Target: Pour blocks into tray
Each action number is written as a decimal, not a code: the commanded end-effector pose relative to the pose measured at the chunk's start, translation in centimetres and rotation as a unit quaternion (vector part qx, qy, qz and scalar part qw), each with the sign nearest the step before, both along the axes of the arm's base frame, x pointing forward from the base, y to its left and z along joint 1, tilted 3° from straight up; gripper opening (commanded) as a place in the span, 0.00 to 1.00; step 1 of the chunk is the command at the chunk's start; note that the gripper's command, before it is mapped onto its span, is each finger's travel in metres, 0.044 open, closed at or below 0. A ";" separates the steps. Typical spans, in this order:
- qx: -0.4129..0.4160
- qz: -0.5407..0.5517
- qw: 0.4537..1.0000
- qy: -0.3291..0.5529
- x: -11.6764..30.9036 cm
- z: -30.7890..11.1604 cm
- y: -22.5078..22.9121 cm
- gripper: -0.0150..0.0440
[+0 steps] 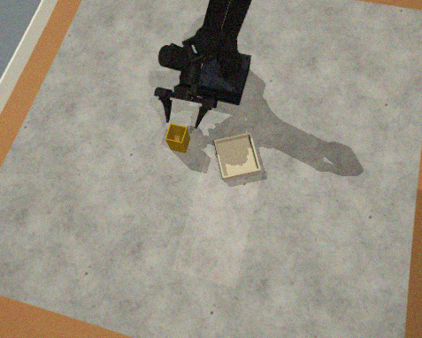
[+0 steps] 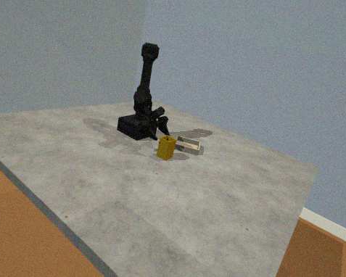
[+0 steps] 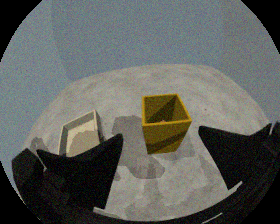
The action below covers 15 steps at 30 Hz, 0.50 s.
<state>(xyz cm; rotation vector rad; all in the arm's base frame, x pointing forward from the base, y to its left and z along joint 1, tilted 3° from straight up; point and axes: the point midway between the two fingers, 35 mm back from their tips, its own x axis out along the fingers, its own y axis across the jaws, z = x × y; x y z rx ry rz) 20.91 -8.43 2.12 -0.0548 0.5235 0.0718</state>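
Open Gripper Faces Upright Yellow Cup

The largest thing on my screens is the table [image 1: 118,230] [image 2: 162,203] [image 3: 191,85], its top a mottled grey. Next comes my black arm [image 1: 222,31] [image 2: 146,72], rising from a dark, boxy base [image 1: 240,95] [image 2: 124,127] and bent over so that its working end is down near the tabletop.

At that end I have the gripper [image 1: 181,125] [image 2: 163,137] [image 3: 161,133] spread practically as wide as it goes, with nothing in its grasp. Its two fingers point toward the cup, and in the wrist view they stand at either side of the picture.

The shallow tray [image 1: 238,170] [image 2: 188,149] [image 3: 64,142] is cream-coloured and square-cornered. It sits on the table near the cup, with a gap between the two; I see no blocks in it.

Smaller than the tray, the yellow cup [image 1: 178,145] [image 2: 166,149] [image 3: 166,139] stands upright on the table, square and open-topped, just beyond the fingertips.

Smallest of all, something pinkish, apparently a block [image 1: 177,138], shows inside the cup. I cannot tell how many are in there.
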 end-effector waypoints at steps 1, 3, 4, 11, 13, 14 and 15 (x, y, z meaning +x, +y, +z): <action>0.002 0.001 1.000 0.002 0.2 -0.3 0.1 1.00; 0.002 0.000 1.000 0.001 0.5 -0.5 0.1 1.00; 0.002 0.000 1.000 0.001 0.6 -0.5 0.1 1.00; 0.002 0.000 1.000 -0.001 1.6 -1.1 0.3 1.00; 0.002 -0.001 1.000 -0.001 1.8 -1.2 0.3 1.00; 0.002 -0.001 1.000 -0.002 1.9 -1.3 0.3 1.00; 0.002 -0.002 1.000 -0.002 2.1 -1.4 0.4 1.00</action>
